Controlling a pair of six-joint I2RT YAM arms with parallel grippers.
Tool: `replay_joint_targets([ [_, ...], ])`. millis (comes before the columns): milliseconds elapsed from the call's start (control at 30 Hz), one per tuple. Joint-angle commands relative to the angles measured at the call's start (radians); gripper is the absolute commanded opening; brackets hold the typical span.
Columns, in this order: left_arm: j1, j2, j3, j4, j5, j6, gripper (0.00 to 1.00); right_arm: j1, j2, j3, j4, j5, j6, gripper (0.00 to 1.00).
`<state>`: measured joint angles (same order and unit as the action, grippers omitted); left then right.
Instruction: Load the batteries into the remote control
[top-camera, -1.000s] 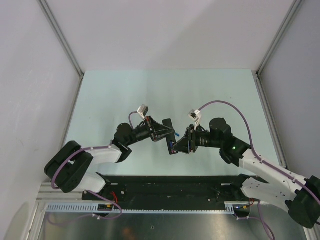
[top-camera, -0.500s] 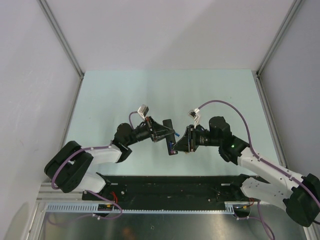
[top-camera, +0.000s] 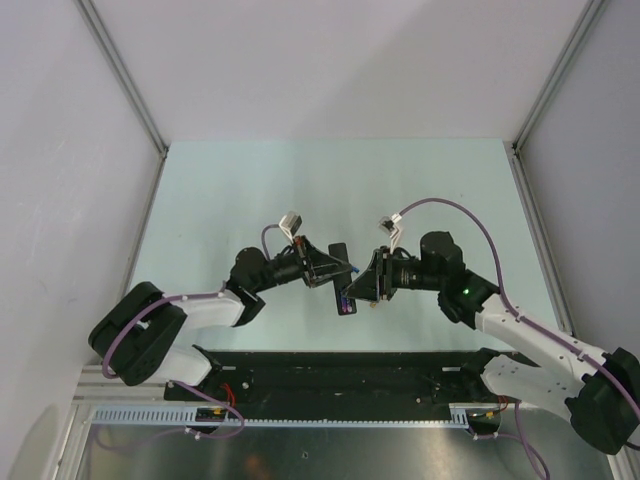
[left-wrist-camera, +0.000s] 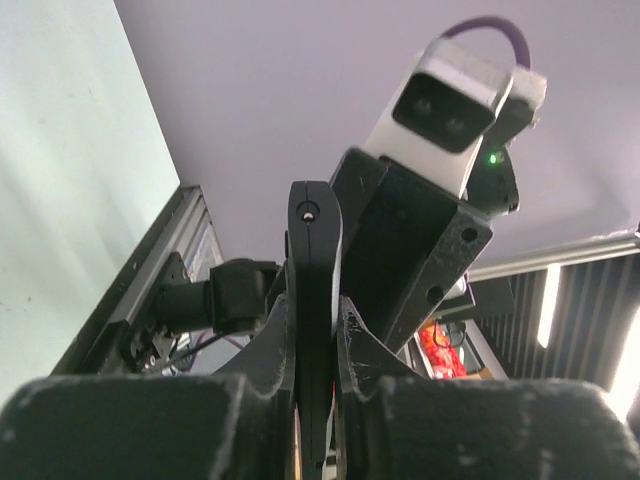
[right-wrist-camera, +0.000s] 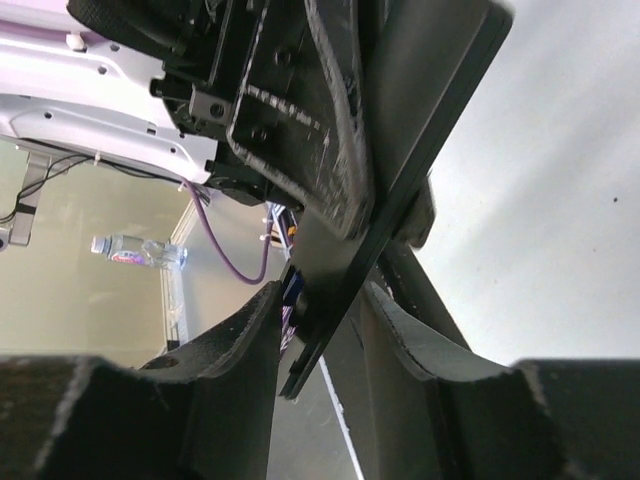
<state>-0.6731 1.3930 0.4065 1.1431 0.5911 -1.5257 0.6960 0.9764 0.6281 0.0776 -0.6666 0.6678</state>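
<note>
My left gripper is shut on the slim black remote control and holds it edge-on above the table. In the left wrist view the remote is clamped between both fingers. My right gripper sits against the remote's lower end. In the right wrist view its jaws stand apart around that end of the remote. A blue battery shows between the left finger and the remote; it also shows in the top view. A red glint shows in the background of the left wrist view, too small to identify.
The pale green table is walled by white panels on three sides. A black base rail runs along the near edge below both arms. The right arm's wrist camera is close in front of the left gripper.
The right gripper has opened a little wider around the remote's lower end. The left gripper has tilted the remote slightly; its grip has not changed.
</note>
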Motion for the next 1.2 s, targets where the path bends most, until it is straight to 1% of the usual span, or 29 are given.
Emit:
replay_joint_targets([
  [0,-0.017,-0.017,0.032,0.063,0.039,-0.022,0.00,-0.013,0.010,0.016,0.060,0.010,0.009,0.43],
  [67,-0.019,-0.017,0.034,0.063,0.041,-0.021,0.00,-0.013,0.015,0.015,0.068,0.006,0.016,0.43],
  [233,-0.017,-0.023,0.032,0.063,0.041,-0.019,0.00,-0.020,0.044,0.015,0.086,-0.025,0.038,0.38],
  [433,-0.017,-0.023,0.029,0.064,0.036,-0.014,0.00,-0.020,0.062,0.015,0.120,-0.079,0.068,0.44],
  [567,-0.017,-0.026,0.034,0.064,0.038,-0.016,0.00,-0.020,0.061,0.015,0.099,-0.093,0.064,0.43],
  [667,-0.017,-0.028,0.034,0.064,0.036,-0.014,0.00,-0.020,0.061,0.015,0.077,-0.094,0.053,0.37],
  [700,-0.017,-0.029,0.035,0.064,0.036,-0.014,0.00,-0.020,0.064,0.015,0.074,-0.096,0.050,0.30],
  [767,-0.017,-0.032,0.035,0.064,0.035,-0.014,0.00,-0.020,0.067,0.013,0.076,-0.100,0.049,0.22],
  [800,-0.019,-0.032,0.035,0.064,0.036,-0.014,0.00,-0.016,0.073,0.013,0.077,-0.102,0.050,0.16],
  [967,-0.019,-0.035,0.035,0.064,0.035,-0.014,0.00,-0.013,0.091,0.013,0.103,-0.114,0.056,0.01],
  [1000,-0.019,-0.034,0.035,0.066,0.035,-0.013,0.00,-0.012,0.096,0.015,0.106,-0.116,0.064,0.00],
  [1133,-0.019,-0.031,0.034,0.064,0.035,-0.011,0.00,-0.004,0.100,0.013,0.125,-0.113,0.076,0.01],
  [1167,-0.017,-0.029,0.032,0.064,0.033,-0.011,0.00,-0.004,0.100,0.013,0.126,-0.113,0.079,0.08],
])
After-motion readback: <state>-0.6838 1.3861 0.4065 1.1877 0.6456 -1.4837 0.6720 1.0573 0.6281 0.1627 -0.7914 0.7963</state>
